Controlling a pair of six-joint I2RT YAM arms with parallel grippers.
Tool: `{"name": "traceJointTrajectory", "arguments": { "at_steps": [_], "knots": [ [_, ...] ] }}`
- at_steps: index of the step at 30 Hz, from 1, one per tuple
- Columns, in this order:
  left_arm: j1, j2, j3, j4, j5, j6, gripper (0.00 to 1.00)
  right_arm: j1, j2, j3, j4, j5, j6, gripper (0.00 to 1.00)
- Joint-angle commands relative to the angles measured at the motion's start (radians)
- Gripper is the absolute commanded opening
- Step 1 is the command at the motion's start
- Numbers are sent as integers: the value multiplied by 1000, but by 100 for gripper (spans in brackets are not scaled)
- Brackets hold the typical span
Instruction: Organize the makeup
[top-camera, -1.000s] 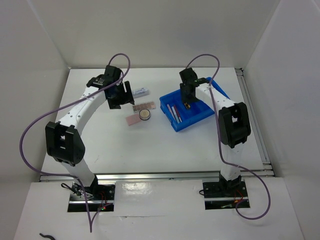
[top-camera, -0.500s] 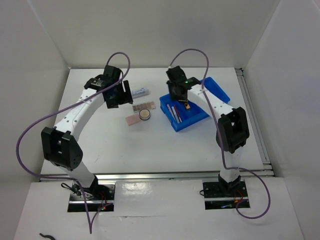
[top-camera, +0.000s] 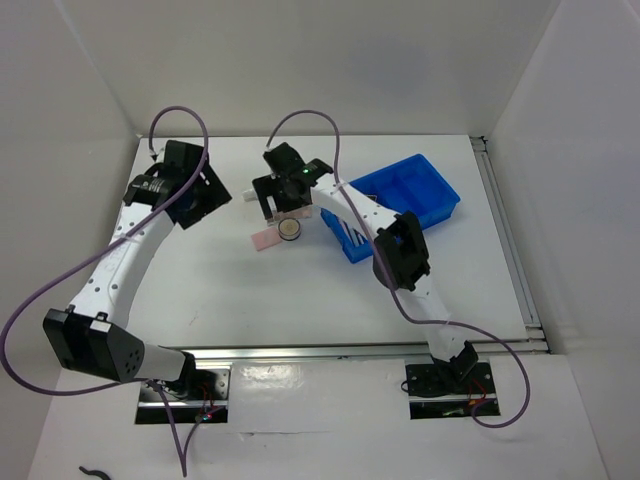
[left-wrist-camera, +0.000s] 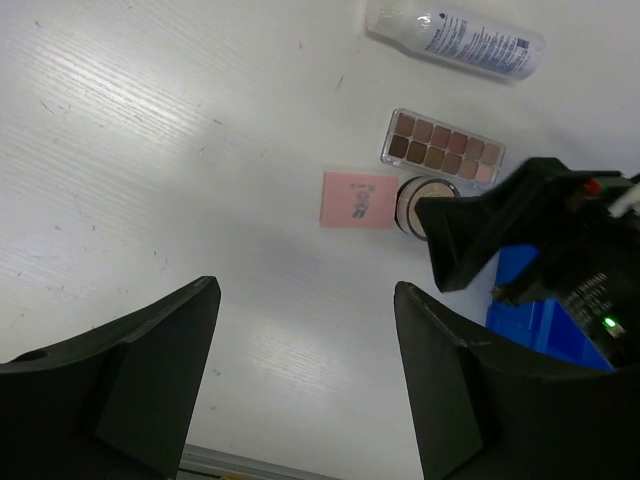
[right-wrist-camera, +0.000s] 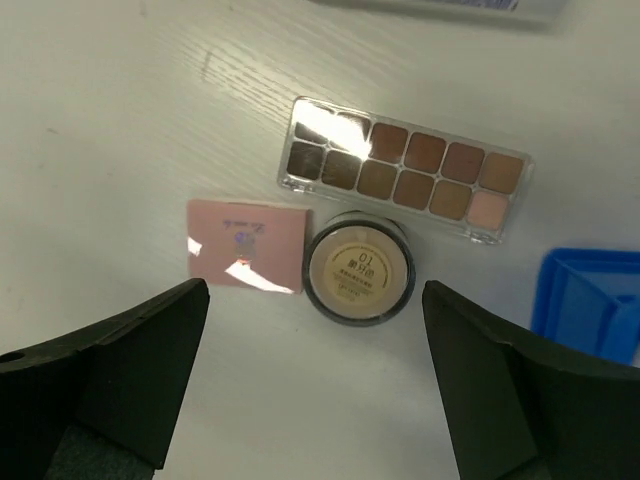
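Right wrist view: the right fingers stand wide apart with nothing between them, hanging above the white desk. Just past them lies the round beige compact, lid up. The pink square pad lies flat just beside it on the left. Just beyond the compact is the brown eyeshadow palette, slightly askew. A corner of the blue bin shows at the right, near the compact but apart from it. Left wrist view: the left fingers are also spread wide and empty, over bare desk and well short of those three items. Farthest off, the clear tube lies on its side beyond the palette.
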Motion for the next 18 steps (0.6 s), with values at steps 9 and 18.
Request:
{"name": "traceJointTrajectory", "arguments": {
  "at_steps": [9,18],
  "knots": [
    [2,6,-17,-11,-23,7,84,1,125,73,-120,17,43,100],
    [2,6,-39,9,-14,36,84,1,187,72,-89,17,65,85]
  ]
}}
